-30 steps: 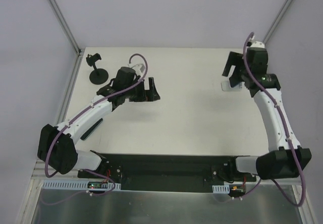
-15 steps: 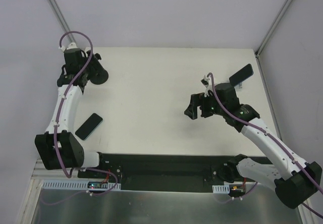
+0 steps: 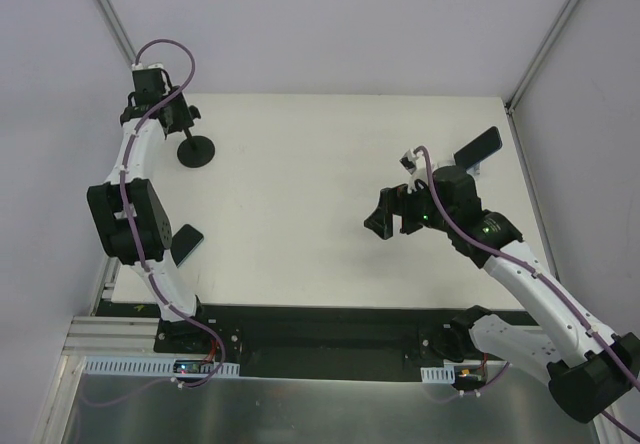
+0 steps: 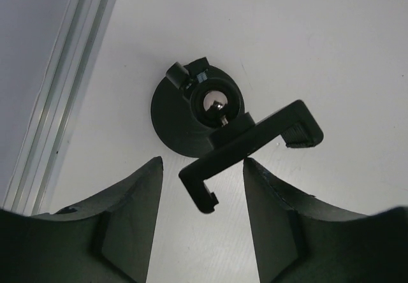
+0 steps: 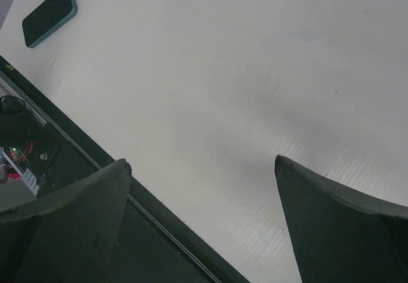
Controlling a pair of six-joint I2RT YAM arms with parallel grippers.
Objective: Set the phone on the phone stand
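A black phone leans tilted on the small silver-white phone stand at the back right. A second dark phone lies flat near the left edge, partly behind my left arm. My right gripper hovers open over bare table, left of the stand, with nothing between its fingers. My left gripper is at the back left corner. Its jaws stand partly apart on either side of one end of a black clamp bar, not touching it.
The clamp bar tops a black pole stand with a round base. An aluminium rail runs along the table's left edge close to it. A black base plate runs along the near edge.
My right gripper has left the phone on the stand and drawn back toward the middle. My left arm has swung to the back left corner, and its jaws have narrowed around the clamp.
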